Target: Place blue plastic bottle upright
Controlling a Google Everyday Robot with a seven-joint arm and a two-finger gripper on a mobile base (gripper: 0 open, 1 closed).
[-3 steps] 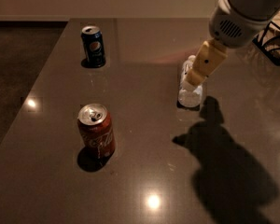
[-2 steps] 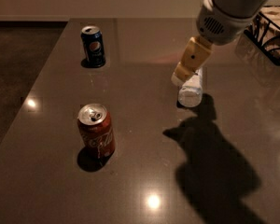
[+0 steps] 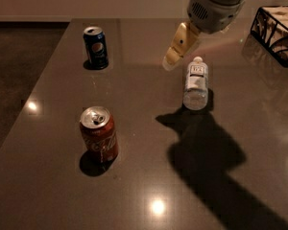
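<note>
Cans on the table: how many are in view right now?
2. The blue Pepsi can stands at the far left; the red cola can stands nearer, front left. The gripper hovers just left of the blue plastic bottle. No other can seems hidden.

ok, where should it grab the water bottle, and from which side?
Grip the bottle across its body at the label, coming down from above. It lies on its side, so its round straight wall suits a pinch from above; the cap is too small. The gripper hangs just up-left of it, not touching.
</note>
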